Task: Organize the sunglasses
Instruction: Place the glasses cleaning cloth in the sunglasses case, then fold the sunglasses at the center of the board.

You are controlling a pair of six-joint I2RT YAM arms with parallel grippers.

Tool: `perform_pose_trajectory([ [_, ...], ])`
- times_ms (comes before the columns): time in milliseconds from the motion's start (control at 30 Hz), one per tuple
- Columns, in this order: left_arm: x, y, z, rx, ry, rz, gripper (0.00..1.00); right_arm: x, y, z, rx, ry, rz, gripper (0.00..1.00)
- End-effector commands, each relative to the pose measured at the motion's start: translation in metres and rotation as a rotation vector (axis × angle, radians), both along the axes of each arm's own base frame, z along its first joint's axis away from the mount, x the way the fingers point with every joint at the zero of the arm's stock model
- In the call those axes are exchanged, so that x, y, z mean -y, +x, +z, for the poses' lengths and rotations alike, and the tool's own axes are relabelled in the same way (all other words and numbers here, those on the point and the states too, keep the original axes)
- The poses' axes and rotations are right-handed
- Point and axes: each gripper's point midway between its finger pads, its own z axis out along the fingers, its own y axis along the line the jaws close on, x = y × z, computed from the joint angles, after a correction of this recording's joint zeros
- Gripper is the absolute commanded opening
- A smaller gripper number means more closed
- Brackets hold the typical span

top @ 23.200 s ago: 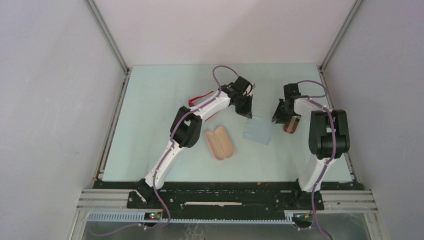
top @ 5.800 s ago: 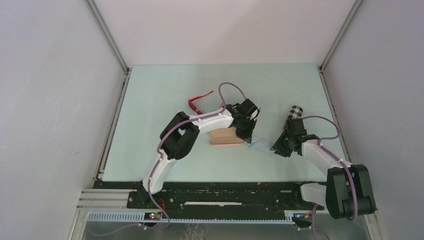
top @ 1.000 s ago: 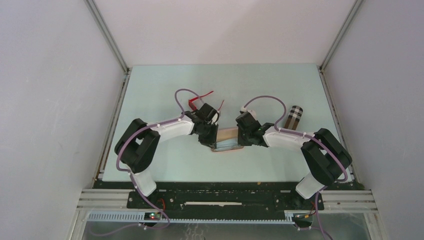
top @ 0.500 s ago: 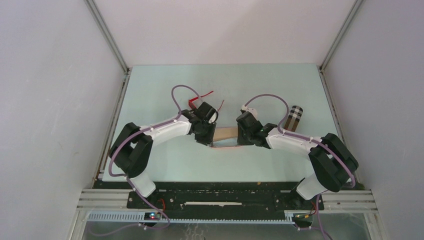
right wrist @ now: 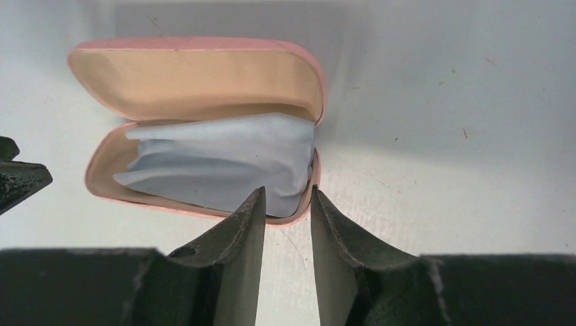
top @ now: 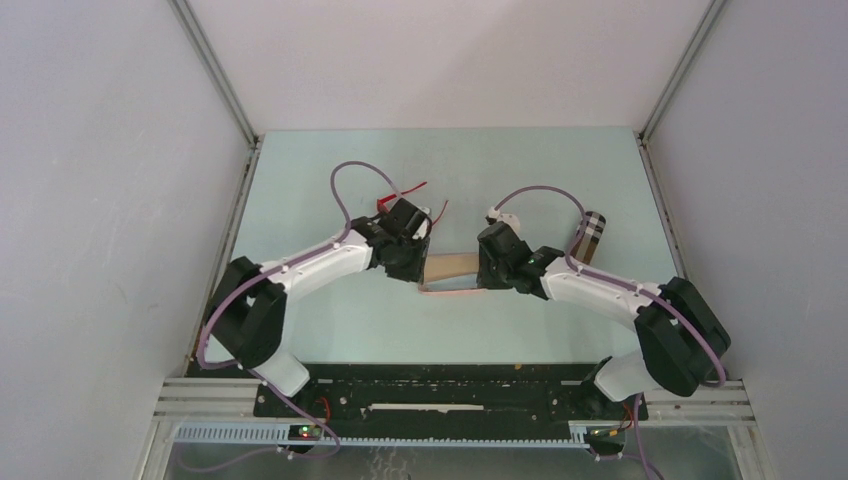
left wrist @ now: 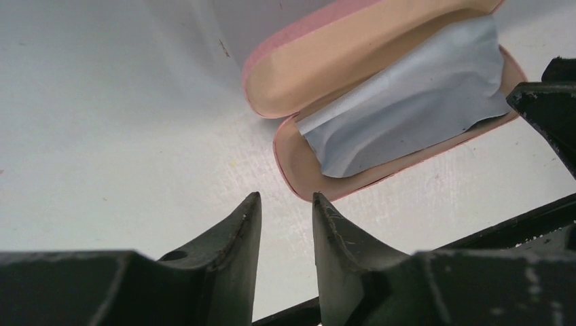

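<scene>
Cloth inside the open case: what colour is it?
The cloth is pale blue, clearest in the right wrist view.

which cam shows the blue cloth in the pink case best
Right wrist: nearly all the pale blue cloth shows, inside the open pink oblong case. Left wrist shows it too, more obliquely. From the top only a strip of it can be made out.

A cloth (right wrist: pixel 217 170) lies in the open case (right wrist: pixel 197 75), sunglasses (top: pixel 405 190) behind-left, second case (top: pixel 592 228) right
</scene>
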Motion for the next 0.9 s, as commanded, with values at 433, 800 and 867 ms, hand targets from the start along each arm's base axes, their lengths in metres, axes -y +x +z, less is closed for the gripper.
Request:
perform_pose_trajectory([
  [433, -0.039, 0.066, 0.080, 0.211, -0.069, 0.210, 0.43, 0.012, 0.032, 0.052, 0.049, 0.115, -0.128, 0.50],
  [800, -0.075, 0.134, 0.094, 0.209, -0.050, 0.272, 0.45, 0.041, 0.051, 0.051, -0.053, 0.183, -0.348, 0.49],
  [867, -0.079, 0.154, 0.098, 0.213, -0.024, 0.257, 0.46, 0.038, 0.051, 0.050, -0.058, 0.190, -0.341, 0.49],
])
